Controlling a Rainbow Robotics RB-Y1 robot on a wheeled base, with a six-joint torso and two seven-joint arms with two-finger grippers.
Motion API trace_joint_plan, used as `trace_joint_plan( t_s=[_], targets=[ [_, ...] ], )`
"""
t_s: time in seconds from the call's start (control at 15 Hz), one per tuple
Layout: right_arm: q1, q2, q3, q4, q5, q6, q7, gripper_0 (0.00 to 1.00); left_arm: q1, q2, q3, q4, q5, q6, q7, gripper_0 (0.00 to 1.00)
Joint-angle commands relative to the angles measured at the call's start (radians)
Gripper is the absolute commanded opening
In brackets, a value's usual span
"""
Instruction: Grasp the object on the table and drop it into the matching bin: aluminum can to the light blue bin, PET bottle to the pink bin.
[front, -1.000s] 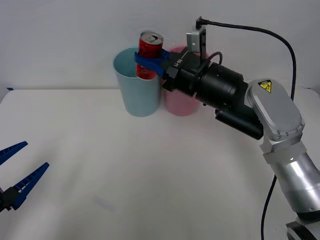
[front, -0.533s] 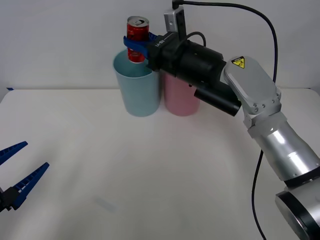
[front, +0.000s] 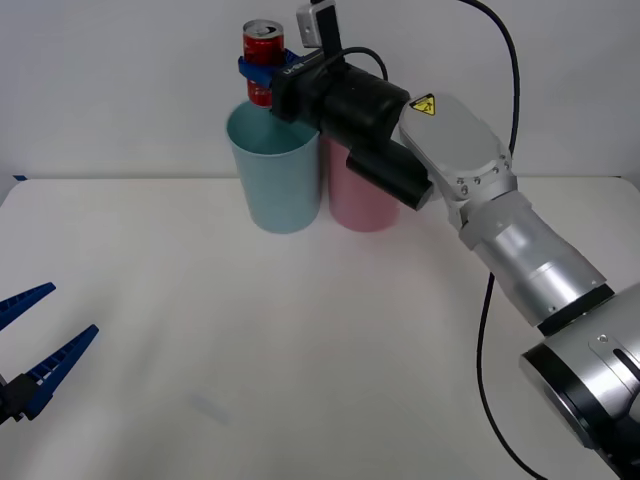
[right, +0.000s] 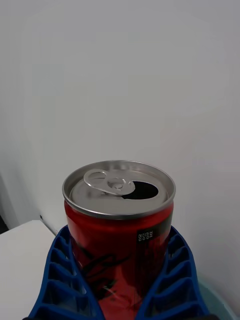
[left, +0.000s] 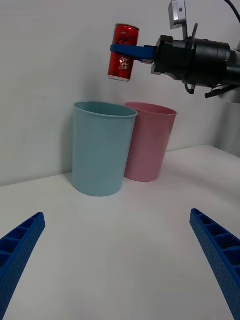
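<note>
A plain pale wall is being seen behind the scene, and a wide white tabletop (front: 330, 340) is being spread out below and in front of the working end effector. Two tall tubs are being carried by it near its far edge, touching or nearly touching each other: the light blue bin (front: 275, 170) is standing directly beneath the right end effector, and the pink bin (front: 357, 195) is standing just beside it, under the black wrist housing of the right arm.

The right arm is being stretched forward and across above the bins. The right end effector (front: 262, 72) is being held above the open mouth of the light blue bin, its blue ribbed fingers (right: 172, 280) clenched on the two sides of the aluminum can (front: 263, 62). The can is being gripped around its middle and held upright, clear of the bin's rim, as seen in the left wrist view (left: 122, 52). In the right wrist view its silver top is being shown with the pull-tab and an opened mouth.

The left end effector (front: 25, 350) is being kept low at the near left of the tabletop, well apart from the right end effector and the bins, with its blue fingers (left: 20, 250) spread wide and nothing between them.
</note>
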Motion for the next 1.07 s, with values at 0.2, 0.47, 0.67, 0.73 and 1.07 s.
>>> trace_joint_plan(
  t_s=[0.2,0.47,0.67,0.73,1.07],
  targets=[
    [-0.052,0.046,0.006,0.105,0.001,0.070,0.024,0.03,0.000,0.000,0.000,0.000,0.000,0.000,0.000,1.00],
    [-0.057,0.047,0.007,0.114,0.001,0.085,0.039,0.22,0.000,0.000,0.000,0.000,0.000,0.000,0.000,1.00],
    [-0.057,0.047,0.006,0.114,0.001,0.087,0.046,0.75,0.000,0.000,0.000,0.000,0.000,0.000,0.000,1.00],
    [-0.057,0.047,0.006,0.115,0.001,0.088,0.047,1.00,0.000,0.000,0.000,0.000,0.000,0.000,0.000,1.00],
    [-0.057,0.047,0.007,0.114,0.001,0.087,0.067,1.00,0.000,0.000,0.000,0.000,0.000,0.000,0.000,1.00]
  ],
)
